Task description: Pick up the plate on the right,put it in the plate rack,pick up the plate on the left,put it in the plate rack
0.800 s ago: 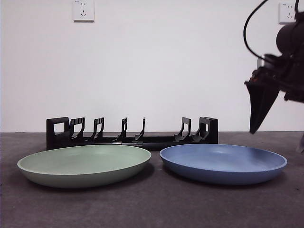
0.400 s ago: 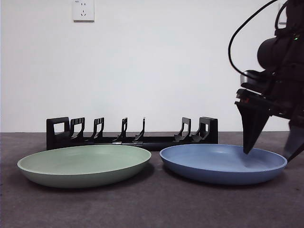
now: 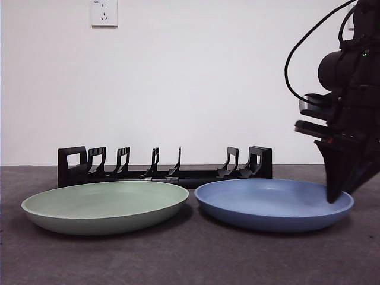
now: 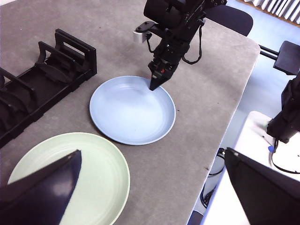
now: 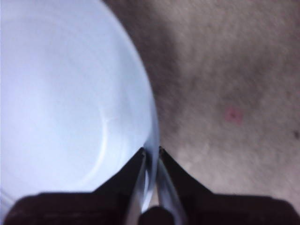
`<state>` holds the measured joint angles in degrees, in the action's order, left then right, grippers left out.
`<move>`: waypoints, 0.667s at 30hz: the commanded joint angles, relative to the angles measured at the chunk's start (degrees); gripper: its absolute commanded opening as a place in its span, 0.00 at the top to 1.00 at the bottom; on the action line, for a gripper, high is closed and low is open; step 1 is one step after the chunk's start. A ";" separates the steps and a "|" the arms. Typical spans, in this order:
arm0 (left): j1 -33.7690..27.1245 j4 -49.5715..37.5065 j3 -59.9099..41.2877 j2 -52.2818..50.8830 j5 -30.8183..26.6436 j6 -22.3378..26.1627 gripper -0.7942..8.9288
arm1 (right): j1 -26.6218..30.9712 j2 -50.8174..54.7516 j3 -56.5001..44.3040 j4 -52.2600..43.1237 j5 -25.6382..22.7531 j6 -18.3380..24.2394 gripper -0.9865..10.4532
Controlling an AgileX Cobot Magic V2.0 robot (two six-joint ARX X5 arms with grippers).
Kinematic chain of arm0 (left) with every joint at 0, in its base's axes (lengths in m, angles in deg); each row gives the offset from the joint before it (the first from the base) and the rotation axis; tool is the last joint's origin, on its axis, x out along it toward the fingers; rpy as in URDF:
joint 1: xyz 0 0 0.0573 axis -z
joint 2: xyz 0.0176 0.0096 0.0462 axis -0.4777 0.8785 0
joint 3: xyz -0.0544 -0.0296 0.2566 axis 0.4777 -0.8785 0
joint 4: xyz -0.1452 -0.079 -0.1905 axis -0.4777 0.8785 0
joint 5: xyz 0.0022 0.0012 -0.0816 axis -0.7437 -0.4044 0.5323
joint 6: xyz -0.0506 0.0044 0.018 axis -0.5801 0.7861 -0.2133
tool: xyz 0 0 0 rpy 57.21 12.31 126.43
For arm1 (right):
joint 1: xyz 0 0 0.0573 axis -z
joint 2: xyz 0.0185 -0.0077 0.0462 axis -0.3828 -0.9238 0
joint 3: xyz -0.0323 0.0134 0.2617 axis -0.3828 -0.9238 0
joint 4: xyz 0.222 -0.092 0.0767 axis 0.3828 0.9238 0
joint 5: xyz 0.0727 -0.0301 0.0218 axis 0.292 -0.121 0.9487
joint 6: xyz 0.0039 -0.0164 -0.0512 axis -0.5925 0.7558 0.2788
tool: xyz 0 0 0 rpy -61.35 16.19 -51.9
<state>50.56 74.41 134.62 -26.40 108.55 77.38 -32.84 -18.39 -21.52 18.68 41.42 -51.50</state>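
right tool (image 3: 336, 199) is down at the blue plate (image 3: 270, 202), clenched on its rim at the edge farthest from the green plate (image 3: 107, 203). the right wrist view shows the two jaws nearly together with the thin blue rim (image 5: 152, 140) pinched between them, one jaw inside the dish and one outside.

blue plate lies flat on the counter (image 3: 190, 261), in front of the plate rack (image 3: 165, 166), toward the rack's blocky end on that side, its near edge just beside the green plate's. being round it has no long axis; its open face points straight up.

left tool (image 4: 150, 187): released, jaws wide apart, hanging well above the green plate, waiting.

judgement on the grasp step: the bite on the rim looks shallow. keep the grip firm before lifting, raise the held edge first so the plate tips onto its far edge instead of sliding into the green plate, then turn it upright so its face lines up with a gap between the rack's dividers. risk: the plate pivoting or slipping in so narrow a pinch.
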 commanded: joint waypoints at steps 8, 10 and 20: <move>6.71 -0.07 0.17 0.96 -0.76 9.14 0.24 | -0.11 4.61 3.10 4.00 -0.24 0.48 0.93; 9.03 -0.09 0.17 1.66 -2.97 11.89 0.24 | -0.11 6.60 5.64 6.99 -0.24 1.16 0.93; 20.79 -3.72 0.17 7.48 -19.71 23.17 0.24 | -0.17 12.20 21.62 21.59 5.86 2.51 0.93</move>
<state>70.25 71.69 134.62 -19.56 90.74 96.59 -32.90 -6.08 -0.77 39.64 46.36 -49.44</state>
